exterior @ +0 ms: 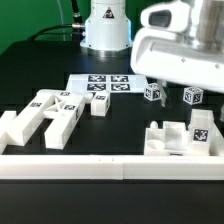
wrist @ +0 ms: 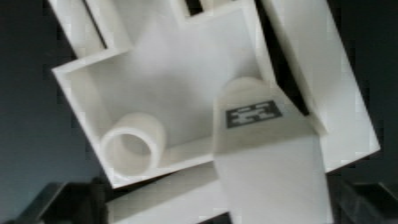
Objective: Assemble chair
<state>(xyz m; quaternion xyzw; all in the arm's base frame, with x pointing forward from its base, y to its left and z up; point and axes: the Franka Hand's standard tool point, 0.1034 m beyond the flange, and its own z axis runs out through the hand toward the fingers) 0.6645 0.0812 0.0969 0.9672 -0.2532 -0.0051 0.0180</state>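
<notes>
My pincer (exterior: 180,55), which is open, hangs close over the chunky white plastic chair plate with a round peg (wrist: 160,100) on the black table (exterior: 130,125); I judge it best to square up on one straight edge, descend slowly and close evenly.

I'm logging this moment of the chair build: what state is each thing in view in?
gripper: raised off the table; open.
left parts cluster: lying on the table, bunched together.
small block: standing alone, tag showing.
second small block: standing alone, tag showing.
right notched part: resting on the table, not gripped.
marker board: lying flat.
</notes>
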